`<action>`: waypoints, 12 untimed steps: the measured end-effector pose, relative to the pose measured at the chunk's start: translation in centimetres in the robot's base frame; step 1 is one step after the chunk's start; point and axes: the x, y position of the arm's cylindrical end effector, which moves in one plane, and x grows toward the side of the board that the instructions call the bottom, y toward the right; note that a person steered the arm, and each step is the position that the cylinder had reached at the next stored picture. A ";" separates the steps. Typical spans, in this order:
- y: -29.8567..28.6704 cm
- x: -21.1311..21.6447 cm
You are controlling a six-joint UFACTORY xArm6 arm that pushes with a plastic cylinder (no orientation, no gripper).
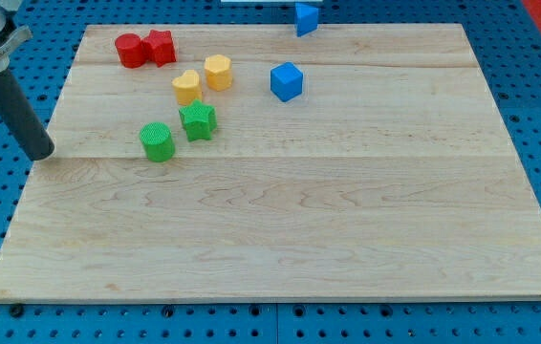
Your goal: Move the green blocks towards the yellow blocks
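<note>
A green cylinder [157,141] and a green star block [198,120] sit at the board's upper left. Just above them are a yellow heart block [186,87] and a yellow hexagonal block [218,72], close together. The green star lies just below the yellow heart, a small gap between them. My tip [43,156] is at the board's left edge, well to the left of the green cylinder and touching no block.
A red cylinder [129,50] and a red star-like block [161,47] touch near the top left corner. A blue cube [287,81] sits right of the yellow blocks. A blue block [306,18] lies at the wooden board's [299,229] top edge.
</note>
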 end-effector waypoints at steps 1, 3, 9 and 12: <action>0.0 0.0; 4.5 0.0; 16.5 -4.2; 16.9 -3.0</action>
